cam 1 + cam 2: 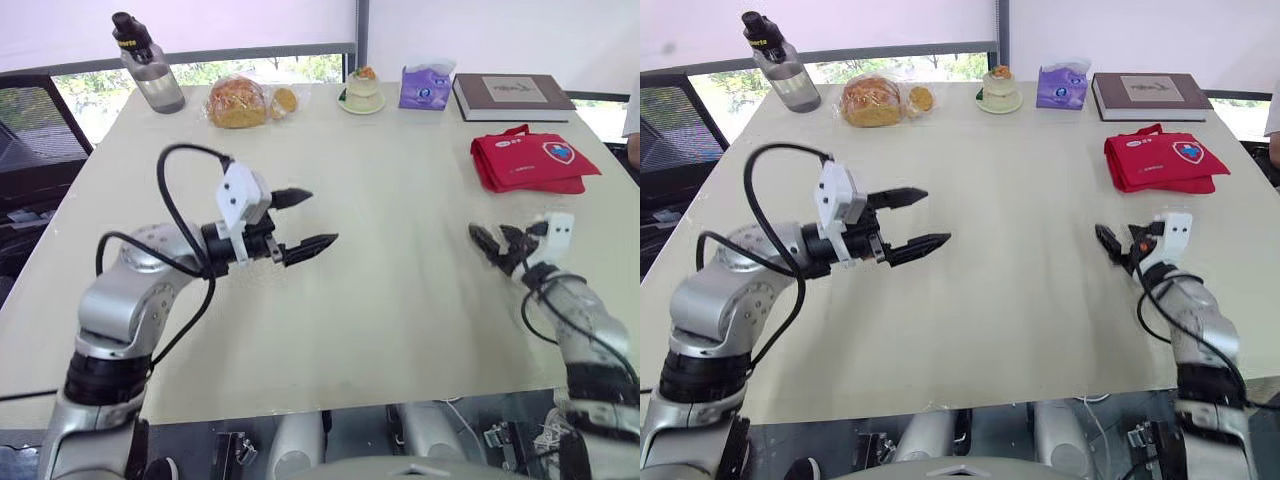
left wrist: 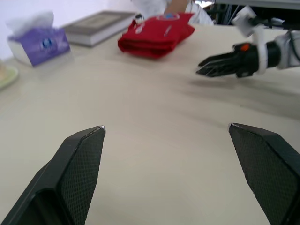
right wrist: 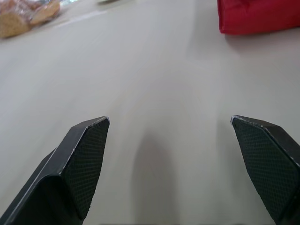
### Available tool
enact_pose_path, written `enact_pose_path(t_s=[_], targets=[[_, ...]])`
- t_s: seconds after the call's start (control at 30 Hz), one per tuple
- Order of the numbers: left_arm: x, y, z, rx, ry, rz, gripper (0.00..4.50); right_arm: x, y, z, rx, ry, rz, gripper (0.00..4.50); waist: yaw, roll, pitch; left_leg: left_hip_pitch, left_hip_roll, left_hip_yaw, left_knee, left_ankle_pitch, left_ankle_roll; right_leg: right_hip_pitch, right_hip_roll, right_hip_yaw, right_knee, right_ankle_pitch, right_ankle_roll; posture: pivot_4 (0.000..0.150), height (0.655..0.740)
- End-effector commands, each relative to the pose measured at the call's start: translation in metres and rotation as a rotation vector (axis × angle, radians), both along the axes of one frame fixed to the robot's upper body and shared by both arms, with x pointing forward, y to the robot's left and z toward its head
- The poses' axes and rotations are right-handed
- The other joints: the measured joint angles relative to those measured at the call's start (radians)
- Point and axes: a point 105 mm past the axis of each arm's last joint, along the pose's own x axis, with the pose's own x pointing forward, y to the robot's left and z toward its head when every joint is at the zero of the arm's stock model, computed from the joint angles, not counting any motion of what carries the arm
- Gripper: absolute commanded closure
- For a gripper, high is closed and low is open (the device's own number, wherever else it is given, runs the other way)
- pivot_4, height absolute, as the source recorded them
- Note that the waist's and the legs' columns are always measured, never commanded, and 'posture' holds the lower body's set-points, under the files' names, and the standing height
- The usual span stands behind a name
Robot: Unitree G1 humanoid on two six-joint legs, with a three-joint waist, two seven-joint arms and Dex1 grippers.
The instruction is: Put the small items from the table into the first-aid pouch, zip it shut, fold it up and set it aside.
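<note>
The red first-aid pouch (image 1: 530,160) lies folded flat at the right back of the table (image 1: 400,300), its zip side not visible. My left gripper (image 1: 322,216) hovers over the left middle of the table, open and empty, pointing right toward the pouch (image 2: 157,35). Over the right middle of the table, my right gripper (image 1: 488,236) is open with nothing between its fingers, a short way in front of the pouch (image 3: 258,16). From the left wrist view the right gripper (image 2: 220,65) shows side-on above the bare tabletop.
Along the back edge stand a water bottle (image 1: 150,65), bagged bread (image 1: 240,100), a small cup on a saucer (image 1: 362,90), a purple tissue pack (image 1: 425,88) and a book (image 1: 512,95). A person's sleeve (image 1: 632,120) shows at the right edge.
</note>
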Motion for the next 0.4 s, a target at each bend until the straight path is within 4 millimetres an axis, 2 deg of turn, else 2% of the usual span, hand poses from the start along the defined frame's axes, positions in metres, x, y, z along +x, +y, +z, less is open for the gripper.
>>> enact_pose_path(t_s=[0.03,0.17,0.27,0.4], targets=[[-0.004,0.037,-0.030,0.000,0.051,0.151,0.00,-0.047,0.007,0.023,-0.154,-0.173,0.210,0.07,-0.002,0.002,-0.001,0.002,0.000,0.000,-0.002,0.000,0.000,0.001,-0.001,0.000,0.000,-0.001,-0.001,0.150,0.7387],[-0.018,0.055,-0.054,-0.015,0.094,0.231,0.00,-0.071,-0.013,0.019,-0.257,-0.182,0.292,0.07,0.001,-0.004,0.001,0.001,0.002,0.000,0.001,0.000,0.000,0.000,0.000,-0.001,0.000,-0.004,-0.002,0.150,0.7387],[-0.029,0.061,-0.069,-0.030,0.131,0.287,0.00,-0.078,-0.034,0.023,-0.276,-0.174,0.301,0.07,0.004,-0.004,0.001,0.002,0.002,0.001,0.002,0.000,0.000,0.001,-0.004,-0.001,0.000,-0.005,-0.002,0.150,0.7387],[-0.036,0.062,-0.080,-0.012,0.136,0.302,0.00,-0.084,-0.050,0.023,-0.322,-0.151,0.342,0.07,0.010,-0.004,0.001,0.001,0.001,0.001,0.001,0.000,0.001,0.001,-0.005,-0.002,-0.001,-0.003,-0.005,0.150,0.7387]])
